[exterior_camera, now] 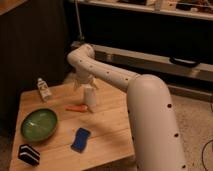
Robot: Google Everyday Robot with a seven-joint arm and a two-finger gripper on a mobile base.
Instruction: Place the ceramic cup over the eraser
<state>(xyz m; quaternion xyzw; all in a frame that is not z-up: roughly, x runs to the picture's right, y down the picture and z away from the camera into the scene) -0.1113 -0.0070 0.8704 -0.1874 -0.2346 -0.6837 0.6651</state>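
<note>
The white ceramic cup (89,97) stands near the middle back of the wooden table (107,132). My gripper (85,84) is right above it, at the cup's top. The black eraser with white stripes (29,154) lies at the table's front left corner, far from the cup and the gripper.
A green bowl (39,124) sits at the left. A blue pad (81,139) lies at the front middle. A small clear bottle (44,89) stands at the back left. A small orange object (76,108) lies just left of the cup. My white arm (145,110) fills the right side.
</note>
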